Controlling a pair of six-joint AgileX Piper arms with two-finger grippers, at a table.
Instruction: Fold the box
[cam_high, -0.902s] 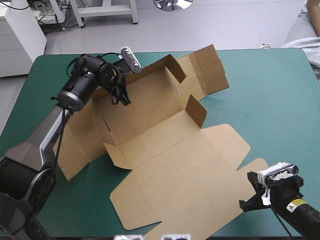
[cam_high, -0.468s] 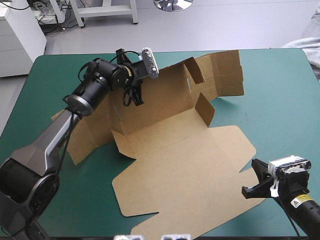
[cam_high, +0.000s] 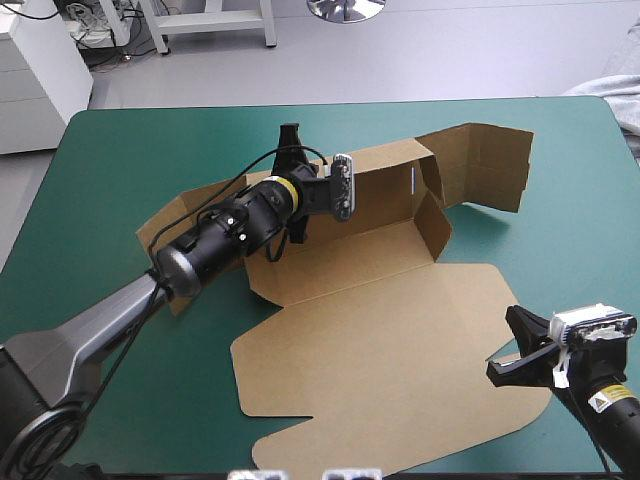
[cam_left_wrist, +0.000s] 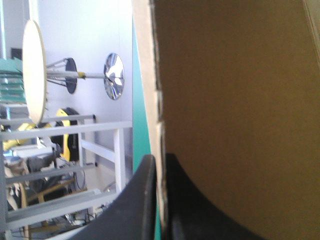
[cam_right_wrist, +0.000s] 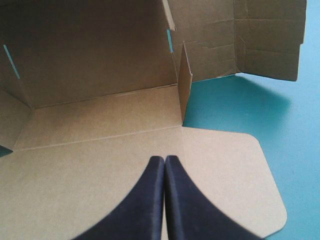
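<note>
Left gripper (cam_left_wrist: 159, 161) clamps the raised back wall (cam_high: 385, 185) of the box (cam_high: 340, 265), right gripper (cam_right_wrist: 164, 160) sits closed over the lid (cam_high: 400, 360); next, likely, tucking the side flap (cam_high: 437, 225) inward.

Beyond the far edge of the teal-green table (cam_high: 560, 200), well ahead of the fingers (cam_left_wrist: 140, 215) of the left gripper (cam_left_wrist: 160, 157), I see pale grey floor (cam_high: 450, 50). On it stand a white cabinet (cam_high: 35, 80), a white frame's legs (cam_high: 210, 20) and a chrome disc base (cam_high: 345, 8). On my left wrist feed, ahead of and beside those fingers, that base carries a round cream top (cam_left_wrist: 34, 72) on a slim pedestal, in even daylight-like light.
</note>
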